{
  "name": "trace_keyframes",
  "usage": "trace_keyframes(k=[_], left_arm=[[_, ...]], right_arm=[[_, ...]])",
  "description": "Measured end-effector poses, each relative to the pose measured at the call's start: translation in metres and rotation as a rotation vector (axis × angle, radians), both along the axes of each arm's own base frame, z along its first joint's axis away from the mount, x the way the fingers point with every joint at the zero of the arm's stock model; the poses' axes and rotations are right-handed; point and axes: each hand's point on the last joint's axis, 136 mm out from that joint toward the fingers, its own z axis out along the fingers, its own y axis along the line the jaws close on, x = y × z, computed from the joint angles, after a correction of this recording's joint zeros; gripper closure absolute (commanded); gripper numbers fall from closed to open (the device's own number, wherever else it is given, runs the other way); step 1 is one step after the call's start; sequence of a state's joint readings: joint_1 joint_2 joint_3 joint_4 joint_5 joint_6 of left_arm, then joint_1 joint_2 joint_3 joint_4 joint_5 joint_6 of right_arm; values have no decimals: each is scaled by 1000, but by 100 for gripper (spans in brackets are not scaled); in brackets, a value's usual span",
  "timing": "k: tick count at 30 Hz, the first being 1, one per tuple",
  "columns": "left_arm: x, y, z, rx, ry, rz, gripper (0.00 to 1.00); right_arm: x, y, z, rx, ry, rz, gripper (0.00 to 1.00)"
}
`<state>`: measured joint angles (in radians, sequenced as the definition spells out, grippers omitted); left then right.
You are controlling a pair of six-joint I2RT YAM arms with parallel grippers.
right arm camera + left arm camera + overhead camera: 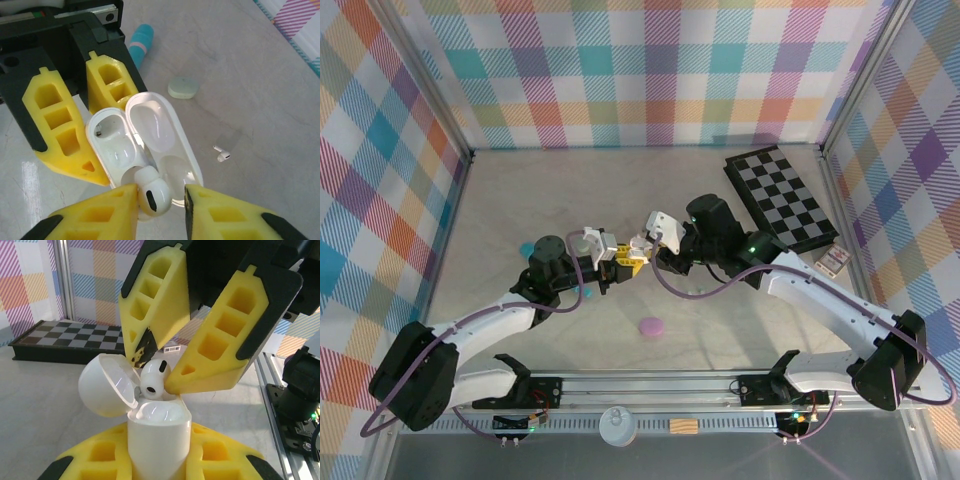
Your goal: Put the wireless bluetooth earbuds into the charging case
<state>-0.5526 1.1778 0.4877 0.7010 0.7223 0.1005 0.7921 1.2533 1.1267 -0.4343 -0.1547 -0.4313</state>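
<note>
Plaid fabric walls in pastel checks enclose a pale, marble-veined table, where a glossy folding chessboard lies flat at the far right. Two white-shelled arms reach in from the near rail and meet nose to nose at mid-table.

The left gripper, its fingers blocky yellow plastic with square hollow pockets, is clamped on the lower body of a smooth white charging case. The case is held clear of the table, its rounded lid swung open and its moulded, shiny wells exposed.

The right gripper, built of the same yellow honeycombed wedges, brackets a white earbud at the case mouth. The bulbous, dark-meshed head of this bud sits just over a well, one fingertip against it and a thin gap at the other. This is not a grip: the fingers are opening.

On the table beyond lie a teal cylinder with a pink band and a pale mint pebble-shaped case. A lilac pebble case sits near the rail, and a second earbud, tiny, white and stemmed, lies loose on the table.
</note>
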Motion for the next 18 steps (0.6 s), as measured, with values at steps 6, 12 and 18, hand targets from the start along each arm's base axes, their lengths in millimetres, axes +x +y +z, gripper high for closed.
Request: trace_keyframes(k=[6, 12, 18], left_arm=[[0, 0, 2, -5, -8, 2, 100], [1, 0, 10, -26, -37, 7, 100], [2, 1, 15, -46, -64, 11, 100]], right_arm=[[-2, -2, 6, 18, -2, -7, 53], [-7, -9, 25, 111, -4, -24, 41], [15, -40, 52, 269, 25, -178, 39]])
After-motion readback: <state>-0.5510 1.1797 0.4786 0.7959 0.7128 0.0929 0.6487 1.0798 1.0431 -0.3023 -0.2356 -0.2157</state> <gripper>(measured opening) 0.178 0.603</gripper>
